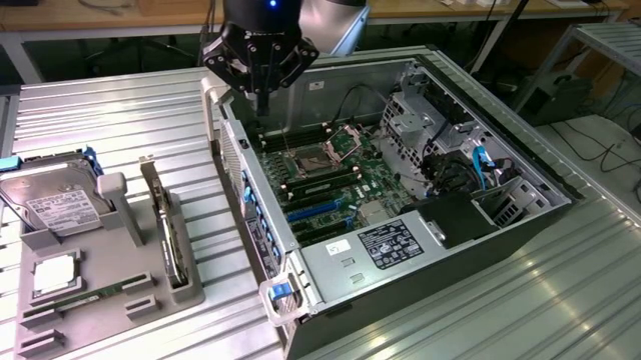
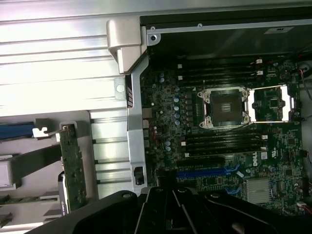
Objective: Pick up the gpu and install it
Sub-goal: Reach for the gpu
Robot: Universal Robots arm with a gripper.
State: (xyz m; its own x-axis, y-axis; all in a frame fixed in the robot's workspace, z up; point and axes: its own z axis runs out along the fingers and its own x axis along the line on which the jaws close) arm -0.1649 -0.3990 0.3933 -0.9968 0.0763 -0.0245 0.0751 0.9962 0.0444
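Observation:
The gpu point(image 1: 165, 225) is a thin dark card standing on its edge in a slot of the grey holder point(image 1: 100, 251), on the exterior view's left, beside the open computer case point(image 1: 331, 82). In the wrist view the gpu point(image 2: 73, 165) shows its green board side with a metal bracket at one end. My gripper point(image 1: 263, 109) hangs over the back corner of the case, above the motherboard point(image 1: 320, 180), well apart from the gpu. Its fingers are shut with nothing between them. In the wrist view the gripper point(image 2: 168, 190) sits over the motherboard point(image 2: 224, 141) near the blue card slots point(image 2: 204, 172).
The grey holder also carries a silver hard drive point(image 1: 55, 199), a square processor point(image 1: 55, 274) and a narrow green memory stick point(image 1: 90, 296). Inside the case are the open processor socket point(image 1: 305, 161), blue slots point(image 1: 320, 210), cables and a labelled power supply point(image 1: 391, 244). Ribbed metal table point(image 1: 110, 120) surrounds everything.

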